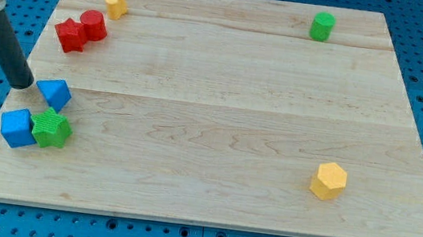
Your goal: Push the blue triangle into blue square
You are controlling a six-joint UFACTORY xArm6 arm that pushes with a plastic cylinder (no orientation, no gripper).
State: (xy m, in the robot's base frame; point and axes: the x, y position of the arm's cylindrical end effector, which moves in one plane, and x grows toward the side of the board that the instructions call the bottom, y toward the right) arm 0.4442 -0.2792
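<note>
The blue triangle (54,93) lies near the board's left edge. The blue square (17,127) sits just below and left of it, with a small gap between them. A green star-shaped block (52,129) touches the blue square's right side, right under the triangle. My tip (21,85) rests on the board just left of the blue triangle, close to it or touching it, and above the blue square.
A red star-shaped block (69,35) and a red cylinder (93,25) sit together at the upper left. A yellow block (115,2) is at the top left, a green cylinder (322,25) at the top right, a yellow hexagon (328,181) at the lower right. The wooden board (219,119) lies on a blue pegboard.
</note>
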